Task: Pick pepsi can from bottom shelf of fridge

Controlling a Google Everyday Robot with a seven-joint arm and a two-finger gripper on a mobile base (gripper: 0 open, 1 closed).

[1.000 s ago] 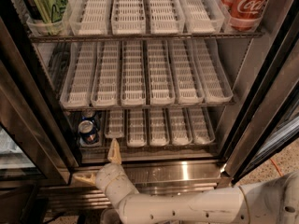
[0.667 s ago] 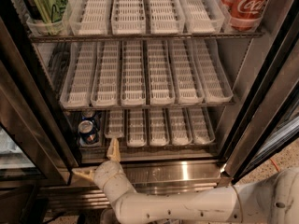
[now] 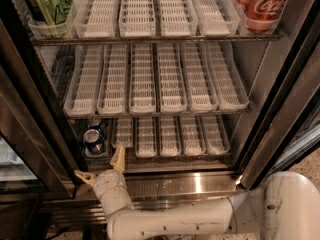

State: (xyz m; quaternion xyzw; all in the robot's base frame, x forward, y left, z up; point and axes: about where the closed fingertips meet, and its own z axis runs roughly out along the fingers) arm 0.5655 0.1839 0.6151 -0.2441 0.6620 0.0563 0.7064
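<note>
The pepsi can [image 3: 94, 138] is small and blue with a silver top. It stands at the far left of the bottom shelf [image 3: 170, 156] of the fridge [image 3: 260, 99]. My gripper [image 3: 100, 166] is low at the front of the fridge, just below and slightly right of the can, not touching it. It is open: one tan finger [image 3: 118, 158] points up at the shelf's front edge, the other [image 3: 83, 176] points left. The white arm runs from it to the lower right.
A green can [image 3: 47, 4] stands at the top shelf's left, red Coca-Cola cans [image 3: 262, 4] at its right. White slotted trays [image 3: 155, 79] fill the shelves. The steel base sill [image 3: 190, 184] lies under the bottom shelf. Dark door frames flank both sides.
The gripper has shifted slightly left and up toward the can. The can has not moved.
</note>
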